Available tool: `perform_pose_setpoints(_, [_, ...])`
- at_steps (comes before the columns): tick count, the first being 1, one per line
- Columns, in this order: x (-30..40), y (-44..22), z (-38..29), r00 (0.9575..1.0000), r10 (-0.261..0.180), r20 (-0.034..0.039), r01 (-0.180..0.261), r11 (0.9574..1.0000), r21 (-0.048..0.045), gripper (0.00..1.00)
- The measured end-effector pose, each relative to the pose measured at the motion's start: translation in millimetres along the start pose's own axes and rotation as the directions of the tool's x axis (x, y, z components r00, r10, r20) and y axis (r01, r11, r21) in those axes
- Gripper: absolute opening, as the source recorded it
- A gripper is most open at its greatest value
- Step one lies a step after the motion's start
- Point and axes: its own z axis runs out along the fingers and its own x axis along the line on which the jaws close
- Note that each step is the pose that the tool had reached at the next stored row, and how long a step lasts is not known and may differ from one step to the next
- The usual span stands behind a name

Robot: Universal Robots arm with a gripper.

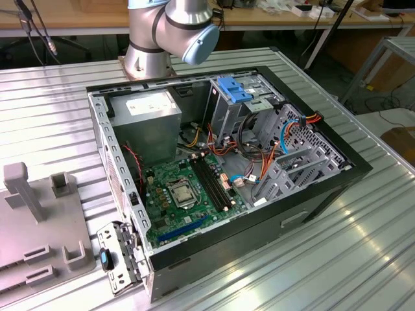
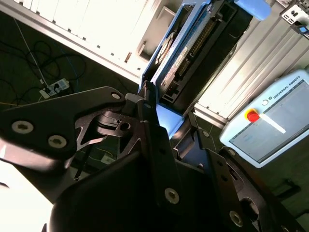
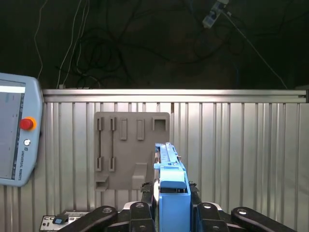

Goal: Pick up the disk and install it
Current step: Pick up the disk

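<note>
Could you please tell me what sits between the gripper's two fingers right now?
The disk, clamped between the fingers, as the first wrist view shows.

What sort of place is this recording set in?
Probably a robotics lab or workshop: an open black desktop computer case lies on a ribbed aluminium table, and a grey touchscreen pendant with a red button is nearby.

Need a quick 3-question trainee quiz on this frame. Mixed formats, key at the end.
1. Multiple choice: what is between the fingers of the gripper? A) the disk B) a loose cable C) nothing
2. True or false: in the exterior view, the computer case is closed.
3. Fill in: in the first wrist view, the round button on the teach pendant is ____.

Key: 1 A; 2 false, it lies open with the motherboard exposed; 3 red.
</note>
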Motion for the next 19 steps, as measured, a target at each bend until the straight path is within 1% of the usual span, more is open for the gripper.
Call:
perform_pose_setpoints(1, [0.0, -2.0, 0.1, 1.0000, 0.000, -0.0004, 0.000, 1.0000, 0.0001, 0.37])
perform_pose_setpoints(3, [0.0, -8.9, 0.5, 1.0000, 0.000, -0.0019, 0.000, 1.0000, 0.0000, 0.37])
perform_pose_setpoints(7, [0.0, -17.1, 1.0, 1.0000, 0.000, -0.0043, 0.000, 1.0000, 0.0000, 0.37])
perform_pose_setpoints(8, [-0.1, -21.5, 1.2, 1.0000, 0.000, -0.0054, 0.000, 1.0000, 0.0000, 0.37])
perform_pose_setpoints(11, [-0.1, -29.5, 1.7, 1.0000, 0.000, -0.0070, 0.000, 1.0000, 0.0001, 0.37])
perform_pose_setpoints(12, [0.0, -33.5, 1.9, 1.0000, 0.000, -0.0076, 0.000, 1.0000, 0.0000, 0.37])
perform_pose_setpoints(13, [-0.1, -39.9, 2.2, 1.0000, 0.000, -0.0083, 0.000, 1.0000, -0.0001, 0.37])
perform_pose_setpoints(15, [-0.1, -47.8, 2.8, 1.0000, 0.000, -0.0093, 0.000, 1.0000, 0.0001, 0.37])
perform_pose_setpoints(19, [-0.1, -66.3, 3.8, 0.9999, 0.000, -0.0118, 0.000, 1.0000, 0.0000, 0.37])
